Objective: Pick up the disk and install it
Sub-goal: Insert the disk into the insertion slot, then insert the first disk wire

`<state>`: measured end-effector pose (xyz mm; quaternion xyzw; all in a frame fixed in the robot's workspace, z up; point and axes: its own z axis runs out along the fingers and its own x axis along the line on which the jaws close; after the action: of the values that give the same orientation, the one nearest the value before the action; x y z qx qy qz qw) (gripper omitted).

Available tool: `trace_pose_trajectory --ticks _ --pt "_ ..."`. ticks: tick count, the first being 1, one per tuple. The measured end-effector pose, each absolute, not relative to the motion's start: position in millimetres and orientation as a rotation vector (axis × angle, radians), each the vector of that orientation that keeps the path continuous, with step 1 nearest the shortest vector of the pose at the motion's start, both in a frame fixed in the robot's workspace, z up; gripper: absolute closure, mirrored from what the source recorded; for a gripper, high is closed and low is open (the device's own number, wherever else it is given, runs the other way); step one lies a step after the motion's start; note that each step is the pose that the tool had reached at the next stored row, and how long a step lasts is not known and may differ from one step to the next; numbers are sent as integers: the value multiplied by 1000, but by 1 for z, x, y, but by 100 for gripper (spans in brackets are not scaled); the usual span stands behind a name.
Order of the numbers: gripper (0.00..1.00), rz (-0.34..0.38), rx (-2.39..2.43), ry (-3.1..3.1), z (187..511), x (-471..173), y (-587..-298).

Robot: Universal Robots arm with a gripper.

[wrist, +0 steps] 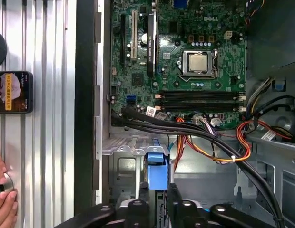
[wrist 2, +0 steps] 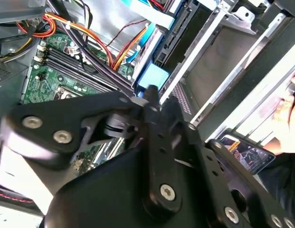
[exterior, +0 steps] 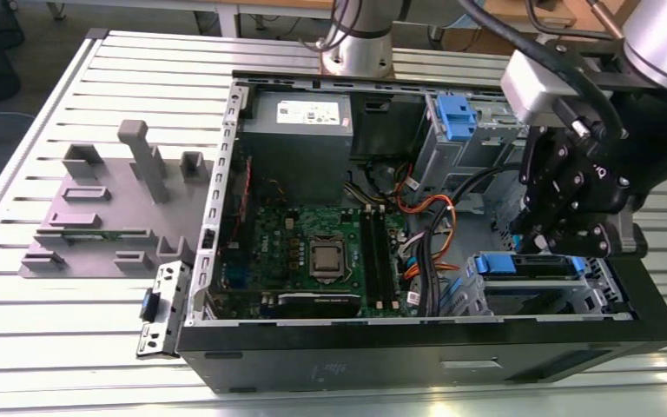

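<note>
On the bench [exterior: 56, 347], what is lying as item one? (A)

Item one: an open computer case [exterior: 426, 347] is lying on its side across the slatted top, with a green motherboard [exterior: 310, 248] and a grey power-supply box [exterior: 299, 130] showing inside. (B)

Item two, the disk: where is it sitting? (A)

The disk [exterior: 527, 263] is sitting in the metal drive cage [exterior: 542, 295] at the end of the case nearest the bench edge on the exterior view's right; its blue frame is showing in both wrist views [wrist: 157, 170] [wrist 2: 153, 77]. (B)

Item three, the claw? (A)

The claw [exterior: 571, 243] is hanging directly over that cage, just beside the blue frame [wrist: 159, 206] [wrist 2: 152, 102]. Clenched, released or grasping: I cannot tell. (B)

Sundries? (A)

A grey moulded fixture [exterior: 114, 208] is standing beside the case, toward the bench edge on the exterior view's left. Orange cables [wrist: 209, 152] are running between motherboard and cage. A phone [wrist: 13, 92] is lying on the slats, and a person's hand [wrist: 2, 199] is resting near it. (B)
</note>
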<state>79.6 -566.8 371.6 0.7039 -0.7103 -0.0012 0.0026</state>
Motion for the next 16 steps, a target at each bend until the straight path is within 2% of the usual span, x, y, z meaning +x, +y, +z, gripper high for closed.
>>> trace_pose_trajectory --ticks 2,3,5,16 --pt "81 -4 2208 -2228 369 80 -567" --pt "81 -4 2208 -2228 368 80 -567" --pt "89 -4 2208 -2228 367 80 -567" --pt "89 0 2206 -2226 367 80 -567"
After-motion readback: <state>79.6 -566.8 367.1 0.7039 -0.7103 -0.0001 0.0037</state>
